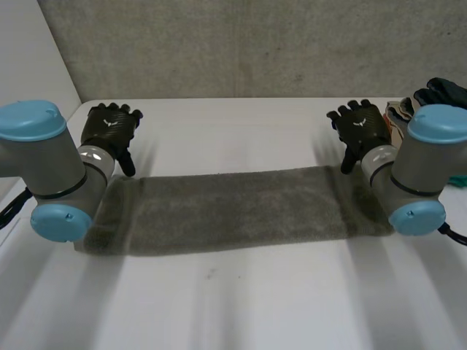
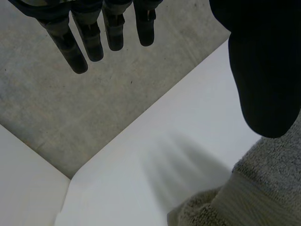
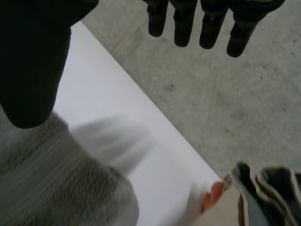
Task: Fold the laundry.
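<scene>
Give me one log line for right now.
towel: long strip on table | left hand: open, above its far-left corner | right hand: open, above far-right corner

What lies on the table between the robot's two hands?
The head view shows bare white table between the left hand and the right hand. The grey towel lies just nearer the robot than that stretch.

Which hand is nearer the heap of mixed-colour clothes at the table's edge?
Right. The right hand is beside the clothes heap; the left hand is at the grey terry towel's opposite end.
</scene>
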